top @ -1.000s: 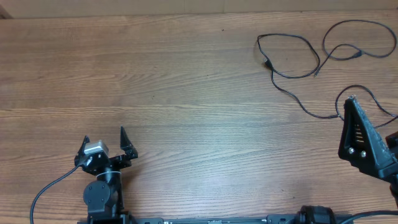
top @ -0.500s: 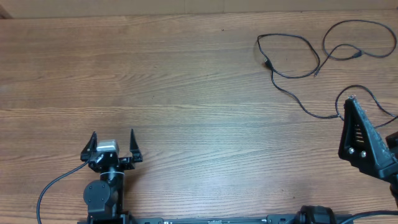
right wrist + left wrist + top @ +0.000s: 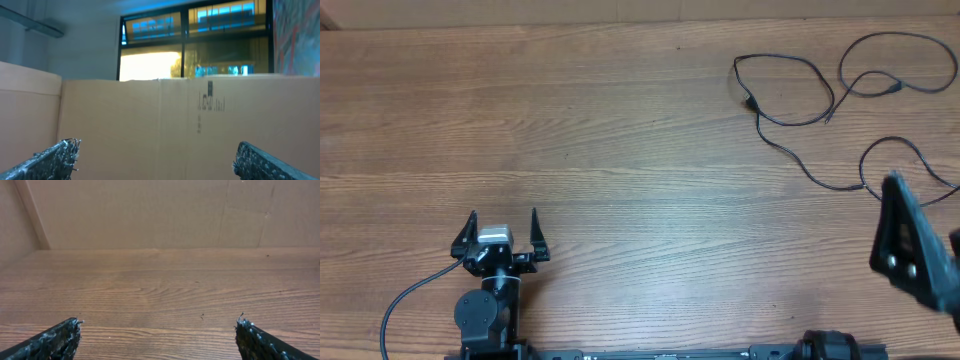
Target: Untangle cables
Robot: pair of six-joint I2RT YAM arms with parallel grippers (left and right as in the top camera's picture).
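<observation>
Two thin black cables (image 3: 798,124) lie in loose loops at the wooden counter's (image 3: 620,150) upper right. Right hand (image 3: 155,146), fingers spread and empty, is moving, blurred; left hand (image 3: 503,214), lower left, gapes unchanged: separation apparently nearly finished.

Left gripper (image 3: 503,216): above the wooden table (image 3: 620,130), near the front edge, fingers spread wide. Right gripper (image 3: 896,190): at the right edge, blurred, but its jaws are wide open. Two thin black cables (image 3: 790,123) lie loose at top right, well apart from my left gripper. One cable's lower loop runs far below my right gripper's tip; no contact.
</observation>
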